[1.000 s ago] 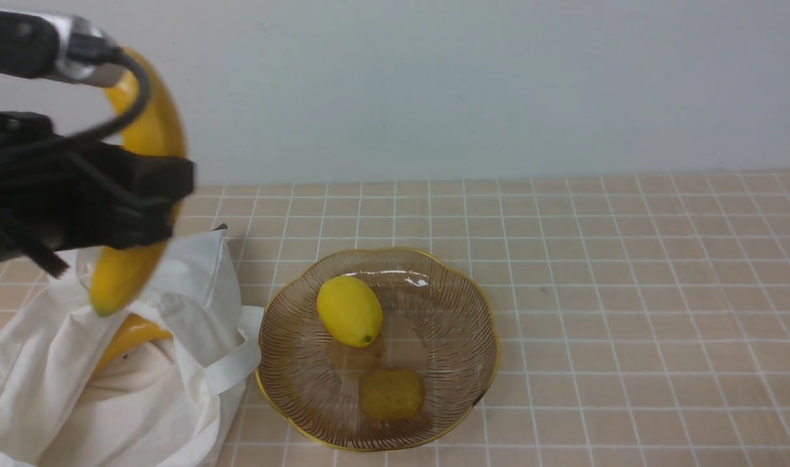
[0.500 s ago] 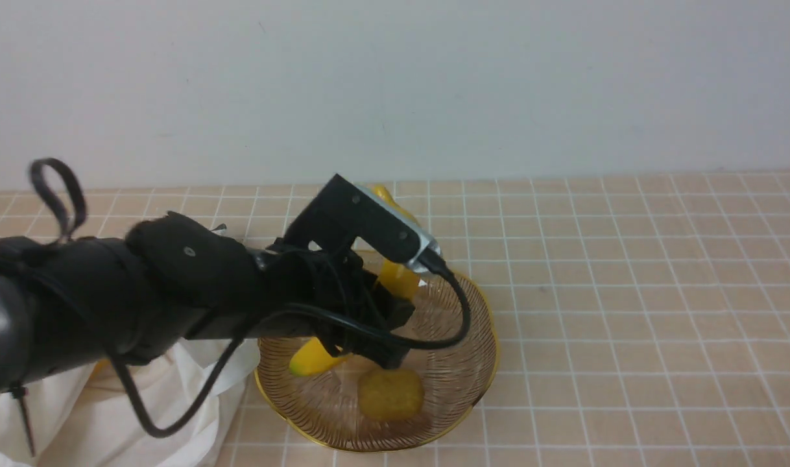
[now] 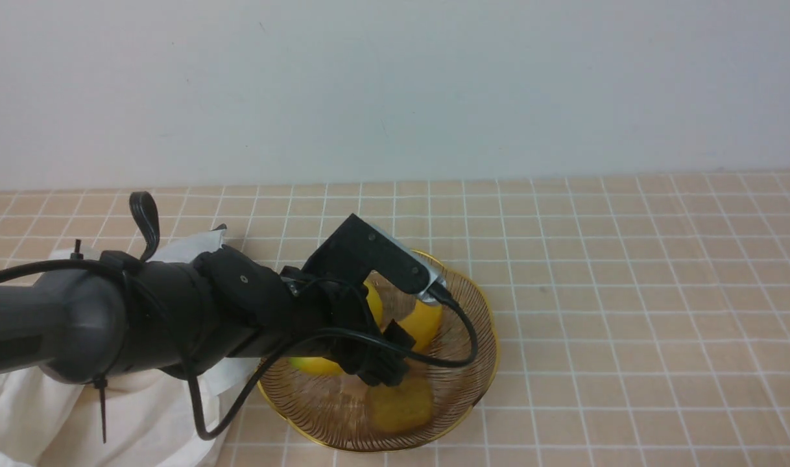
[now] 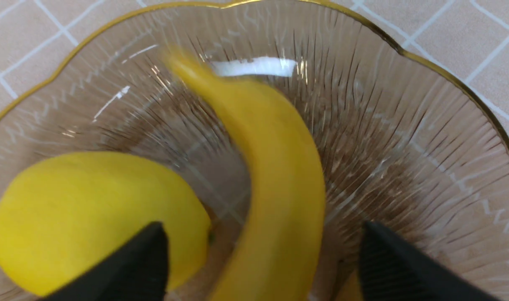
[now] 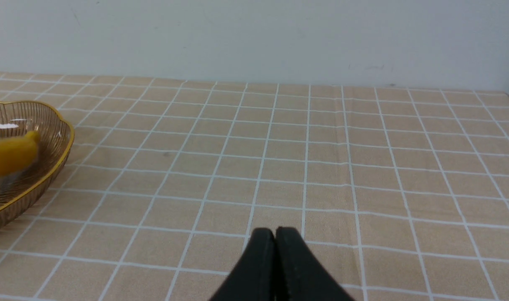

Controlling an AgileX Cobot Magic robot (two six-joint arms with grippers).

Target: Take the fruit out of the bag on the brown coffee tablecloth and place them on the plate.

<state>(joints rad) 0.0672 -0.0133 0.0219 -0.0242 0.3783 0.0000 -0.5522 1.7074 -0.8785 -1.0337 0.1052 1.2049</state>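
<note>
- Lowered since a second ago, the long curved yellow banana (image 4: 275, 167) is let go into the ribbed brownish glass plate (image 4: 446, 79), by the tabletop's (image 3: 628, 292) near edge, from the spread left gripper (image 4: 260, 228).
- Smooth and likely slippery, it is best gripped mid-length.

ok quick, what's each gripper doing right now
Left gripper: open, not touching the banana that lies between its jaws in the plate.
Right gripper: shut, holding nothing.

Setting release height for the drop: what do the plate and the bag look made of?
Plate: looks like clear brown-tinted glass with a glossy finish, though clear plastic can't be ruled out. It shows bright highlights, fine ribbed lines and a gold-coloured scalloped rim, and the grid of the tablecloth shows through. Bag: soft white woven fabric, matte; it slumps and creases.
</note>
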